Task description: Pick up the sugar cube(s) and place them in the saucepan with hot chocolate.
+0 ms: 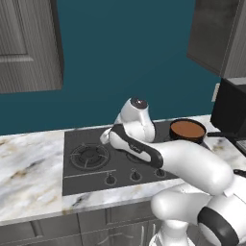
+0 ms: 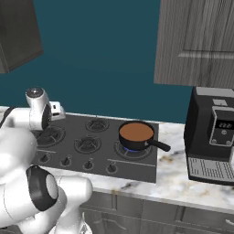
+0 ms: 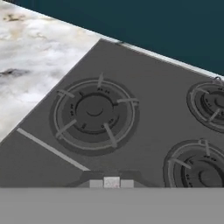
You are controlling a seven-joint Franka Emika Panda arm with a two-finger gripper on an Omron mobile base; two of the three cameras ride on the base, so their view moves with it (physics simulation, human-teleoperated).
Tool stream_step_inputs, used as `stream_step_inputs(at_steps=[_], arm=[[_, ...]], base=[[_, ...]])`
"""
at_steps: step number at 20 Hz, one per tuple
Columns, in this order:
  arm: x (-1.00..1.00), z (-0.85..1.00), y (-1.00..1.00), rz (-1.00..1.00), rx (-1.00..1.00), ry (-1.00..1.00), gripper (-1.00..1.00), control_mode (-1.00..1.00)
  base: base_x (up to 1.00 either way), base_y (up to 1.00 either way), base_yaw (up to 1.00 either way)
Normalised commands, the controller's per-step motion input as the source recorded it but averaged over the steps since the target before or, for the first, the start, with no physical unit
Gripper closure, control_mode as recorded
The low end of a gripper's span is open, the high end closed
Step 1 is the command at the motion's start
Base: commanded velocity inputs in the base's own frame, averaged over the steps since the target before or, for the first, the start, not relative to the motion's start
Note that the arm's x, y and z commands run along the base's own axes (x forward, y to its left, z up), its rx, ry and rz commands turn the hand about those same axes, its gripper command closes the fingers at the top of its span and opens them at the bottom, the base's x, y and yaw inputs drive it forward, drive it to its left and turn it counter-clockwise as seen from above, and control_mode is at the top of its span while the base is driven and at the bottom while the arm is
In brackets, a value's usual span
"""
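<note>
Grey stovetop, one saucepan, claw pinched on one pale sugar cube

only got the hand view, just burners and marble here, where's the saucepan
observer: the saucepan sits on the rightmost burner of the stove, with brown liquid inside.
operator: burner lit
observer: yes, a blue flame shows under it.
operator: which way's the handle
observer: the handle points right, towards a black coffee machine on the counter.
</note>
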Motion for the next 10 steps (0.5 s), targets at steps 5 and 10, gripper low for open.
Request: stream_step_inputs(at_steps=[5, 10], arm=[[0.08, 0.35, -1.00, -0.25, 0.00, 0.07, 1.00, -1.00], [0.13, 0.17, -1.00, -0.27, 0.00, 0.15, 1.00, -1.00]], base=[[0.00, 0.00, 0.00], [0.00, 0.00, 0.00]])
